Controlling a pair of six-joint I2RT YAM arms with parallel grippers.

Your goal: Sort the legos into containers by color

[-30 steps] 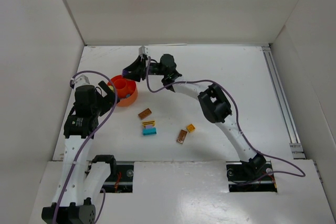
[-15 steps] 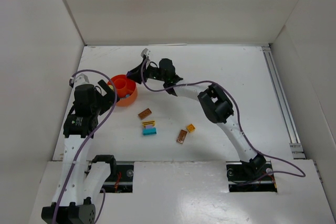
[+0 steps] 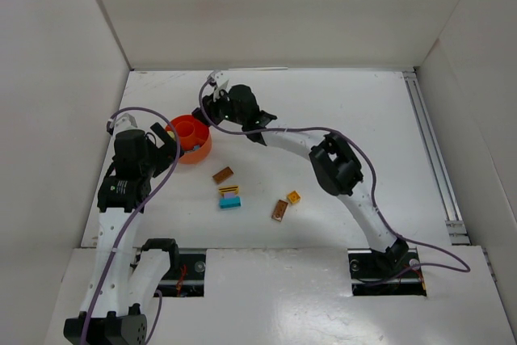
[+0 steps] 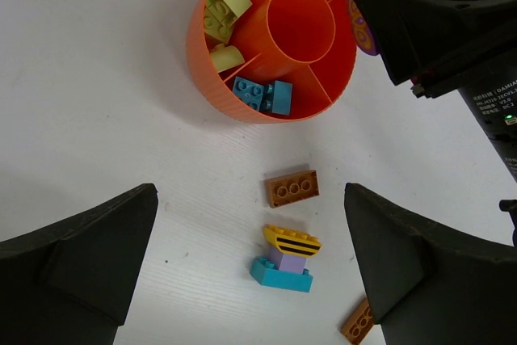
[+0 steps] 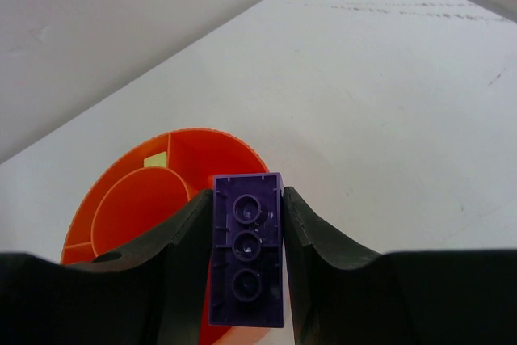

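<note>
The orange-red bowl (image 3: 191,140) has a round middle cup and side compartments; lime green bricks (image 4: 220,15) lie in one and blue bricks (image 4: 262,94) in another. My right gripper (image 3: 208,105) is shut on a purple brick (image 5: 246,250) and holds it above the bowl's far right rim (image 5: 242,151). The brick also shows in the left wrist view (image 4: 365,7). My left gripper (image 3: 167,136) is open and empty beside the bowl's left side. It looks down between its fingers (image 4: 85,260) on loose bricks.
On the table lie a brown brick (image 3: 223,174), a stack of yellow, lilac and teal pieces (image 3: 229,197), a second brown brick (image 3: 279,210) and a small yellow brick (image 3: 294,196). White walls enclose the table on three sides.
My right wrist has turned and shifted left toward the bowl, still shut on the purple brick. The left arm and the loose bricks have not moved.
</note>
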